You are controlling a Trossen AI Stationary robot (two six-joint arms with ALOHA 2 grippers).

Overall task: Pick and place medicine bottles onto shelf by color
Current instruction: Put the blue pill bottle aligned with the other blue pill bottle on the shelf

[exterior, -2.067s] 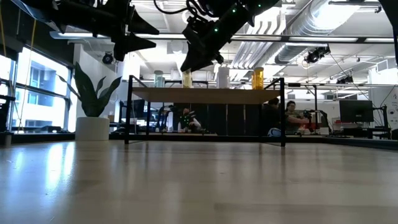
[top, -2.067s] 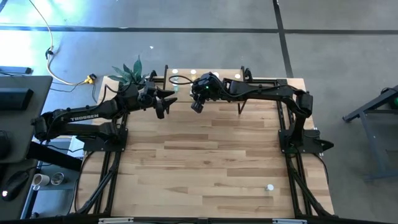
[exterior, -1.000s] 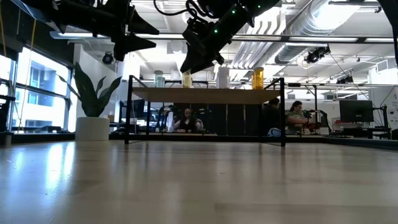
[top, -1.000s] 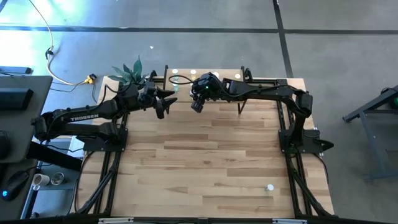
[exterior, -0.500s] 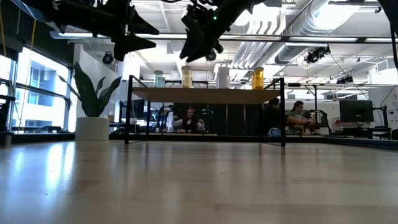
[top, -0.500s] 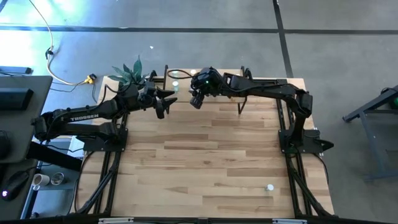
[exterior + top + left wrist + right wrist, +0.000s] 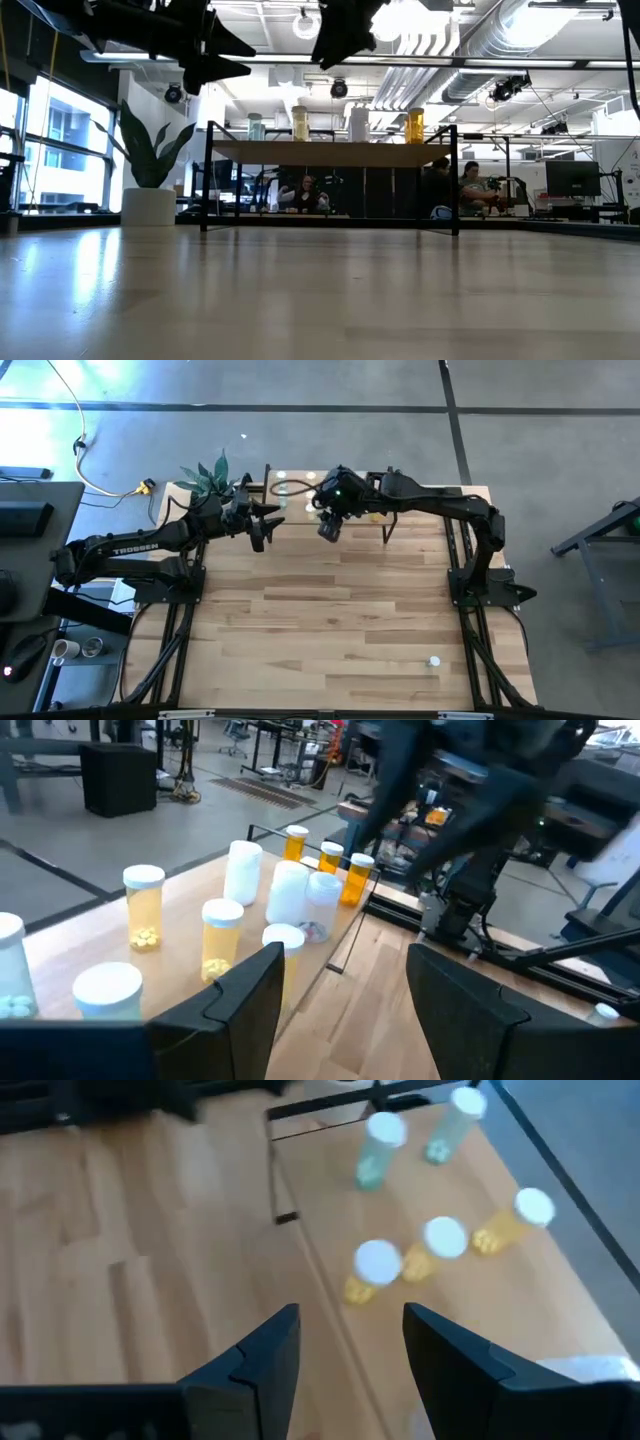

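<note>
Four medicine bottles (image 7: 350, 124) stand in a row on the shelf (image 7: 330, 152) in the low view: a green one, a yellow one, a white one and an orange one. The shelf stands at the far edge of the tabletop (image 7: 330, 620), with a potted plant (image 7: 148, 165) just beside it on the left.

The left gripper (image 7: 262, 525) hangs near the shelf's left end, its fingers (image 7: 245, 1010) parted with nothing between them. The right gripper (image 7: 331, 526) hovers over the shelf's front edge, near its middle; its fingers (image 7: 265, 1355) are also apart and empty.

The left wrist view shows many more bottles on the shelf than the low view does: green, yellow, white and orange ones in groups, and the dark right arm above them. The right wrist view shows two green and three yellow bottles from above. The high view shows a single bottle (image 7: 434, 660) alone on the tabletop, far from the shelf, near the right arm's base. People sit in the room behind the shelf.
</note>
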